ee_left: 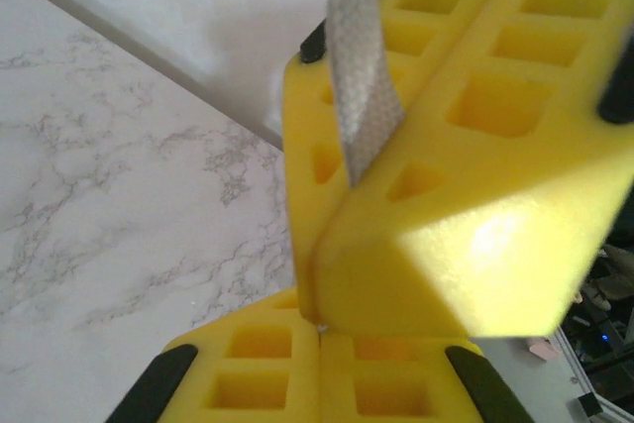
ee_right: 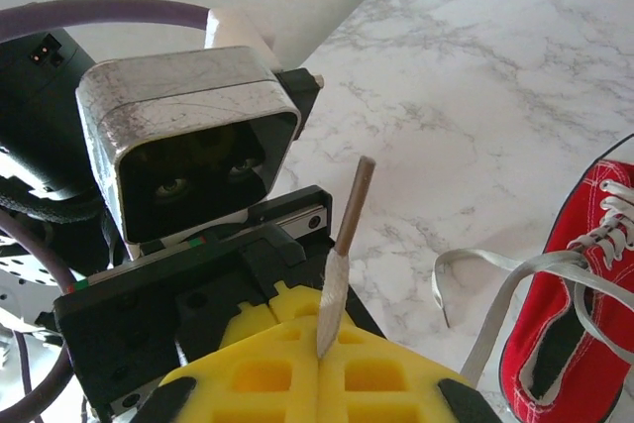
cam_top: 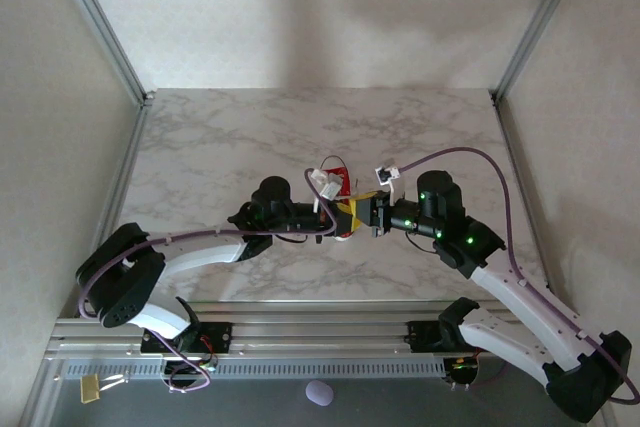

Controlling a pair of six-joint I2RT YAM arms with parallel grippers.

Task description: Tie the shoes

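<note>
The red shoe (cam_top: 335,179) with white laces lies mid-table, partly hidden behind both grippers; its laced front (ee_right: 580,314) shows at the right edge of the right wrist view. My right gripper (ee_right: 319,364) is shut on a white lace end (ee_right: 337,284), whose brown tip sticks up free. My left gripper (ee_left: 319,364) meets it tip to tip high above the shoe, its yellow pads pressed together. A tiny white speck sits at their seam; whether lace is pinched there I cannot tell. The right gripper's pads (ee_left: 475,205) hang right above, with the lace (ee_left: 357,76) rising from them.
A slack loop of lace (ee_right: 495,274) curves over the marble table (cam_top: 220,157) beside the shoe. The left arm's wrist camera (ee_right: 188,146) faces the right gripper closely. Metal frame posts (cam_top: 100,22) and white walls bound the table; a rail (cam_top: 320,332) runs along the near edge.
</note>
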